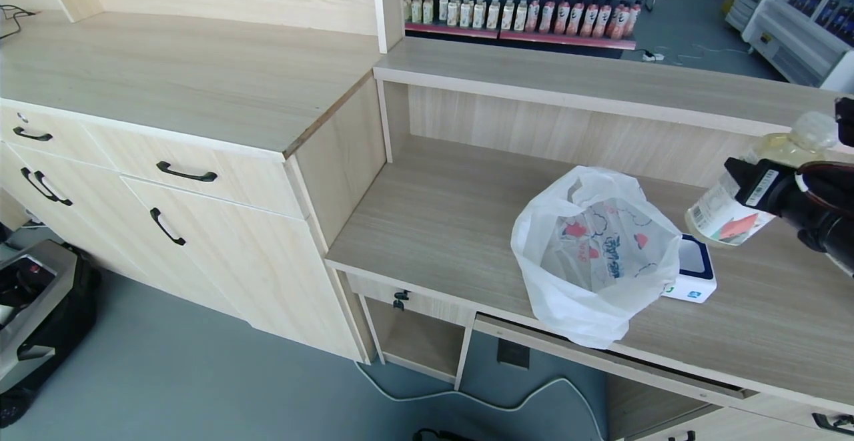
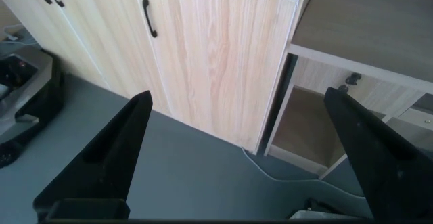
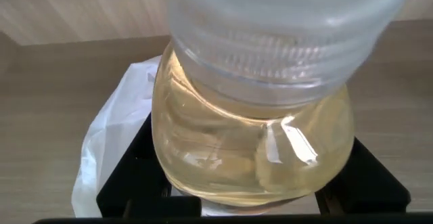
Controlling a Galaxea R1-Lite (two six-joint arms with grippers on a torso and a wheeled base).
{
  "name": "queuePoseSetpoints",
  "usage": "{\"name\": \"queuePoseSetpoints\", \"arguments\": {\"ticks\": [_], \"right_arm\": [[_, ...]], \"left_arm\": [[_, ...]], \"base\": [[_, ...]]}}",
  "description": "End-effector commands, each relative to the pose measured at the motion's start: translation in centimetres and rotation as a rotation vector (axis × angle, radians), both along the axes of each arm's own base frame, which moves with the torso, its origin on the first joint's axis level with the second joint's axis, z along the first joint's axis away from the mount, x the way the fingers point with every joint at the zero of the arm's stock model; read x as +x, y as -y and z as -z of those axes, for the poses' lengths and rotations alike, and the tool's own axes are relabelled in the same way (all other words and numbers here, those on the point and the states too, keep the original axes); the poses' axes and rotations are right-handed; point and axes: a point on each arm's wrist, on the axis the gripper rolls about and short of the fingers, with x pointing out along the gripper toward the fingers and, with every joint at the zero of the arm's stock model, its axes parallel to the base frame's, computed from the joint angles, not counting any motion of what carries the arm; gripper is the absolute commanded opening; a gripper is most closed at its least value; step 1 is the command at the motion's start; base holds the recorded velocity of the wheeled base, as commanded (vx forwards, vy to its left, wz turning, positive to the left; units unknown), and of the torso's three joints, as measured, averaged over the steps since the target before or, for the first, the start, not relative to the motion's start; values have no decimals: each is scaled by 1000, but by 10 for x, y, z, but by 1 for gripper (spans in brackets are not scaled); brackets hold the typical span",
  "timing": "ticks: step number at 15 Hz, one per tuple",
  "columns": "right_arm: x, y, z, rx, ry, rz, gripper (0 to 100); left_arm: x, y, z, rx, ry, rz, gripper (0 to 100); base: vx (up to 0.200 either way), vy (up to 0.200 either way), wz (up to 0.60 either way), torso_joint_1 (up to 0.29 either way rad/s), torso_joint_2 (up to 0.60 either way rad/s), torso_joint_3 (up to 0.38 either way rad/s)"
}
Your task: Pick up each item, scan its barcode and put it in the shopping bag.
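Wooden counter (image 1: 434,227) bears shopping bag (image 1: 594,254); right gripper (image 1: 750,191) grips bottle (image 1: 717,215).

Scanner (image 1: 695,269) half hidden behind shopping bag (image 1: 594,254); right end effector (image 1: 757,189) cut off at head view's right edge; cap (image 3: 284,21) of bottle (image 3: 250,149) blurred.
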Motion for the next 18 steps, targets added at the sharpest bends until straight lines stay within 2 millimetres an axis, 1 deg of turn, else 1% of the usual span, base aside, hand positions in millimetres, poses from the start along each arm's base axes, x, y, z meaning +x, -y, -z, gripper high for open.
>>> {"name": "queuePoseSetpoints", "arguments": {"ticks": [1,2,3,5,7,9,13,16,18], "right_arm": [[42,-19,44,-23,-112,-59,0],[50,-22,49,-31,-107,-67,0],[72,-26,64,-75,-86,-77,0],[82,-27,82,-147,-113,-89,0],[92,-34,86,-152,-105,-117,0],[104,-38,95,-183,-102,-133,0],[117,-42,110,-207,-87,-157,0],[124,-46,118,-204,-74,-168,0],[128,-48,120,-206,-73,-174,0]], "left_arm": [[0,0,0,-1,1,0,100],[0,0,0,-1,1,0,100],[0,0,0,-1,1,0,100],[0,0,0,-1,1,0,100],[0,0,0,-1,1,0,100],[0,0,0,-1,1,0,100],[0,0,0,-1,1,0,100],[0,0,0,-1,1,0,100],[0,0,0,-1,1,0,100]], "base": [[0,0,0,0,0,0],[0,0,0,0,0,0],[0,0,0,0,0,0],[0,0,0,0,0,0],[0,0,0,0,0,0],[0,0,0,0,0,0],[0,0,0,0,0,0],[0,0,0,0,0,0],[0,0,0,0,0,0]]}}
